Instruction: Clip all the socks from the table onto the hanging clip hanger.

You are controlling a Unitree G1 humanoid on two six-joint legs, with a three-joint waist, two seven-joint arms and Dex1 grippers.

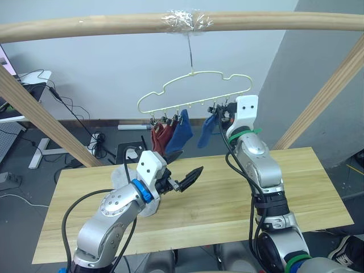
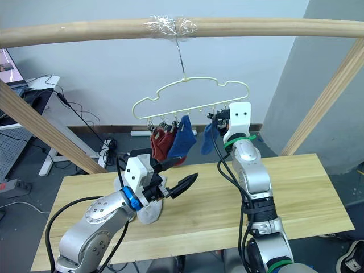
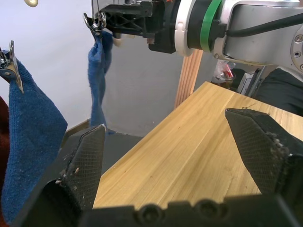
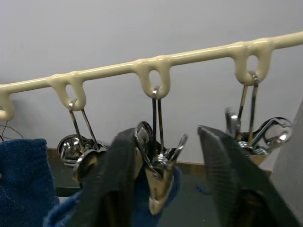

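Pale yellow wire clip hanger (image 1: 196, 91) hangs by its hook from a round wooden pole (image 1: 85, 25) above the light wood plank surface (image 1: 318, 187). Two rust red socks (image 1: 161, 136) and two blue socks (image 1: 182, 132) hang from its grey metal clips. The left end effector (image 1: 183, 170), below the hanger, is spread open and empty over a light grey sock (image 1: 149, 207) on the surface.

In the right wrist view, the right end effector (image 4: 165, 189) has its fingers parted either side of a metal clip (image 4: 158, 163) that pinches blue fabric; no firm hold on it can be seen.
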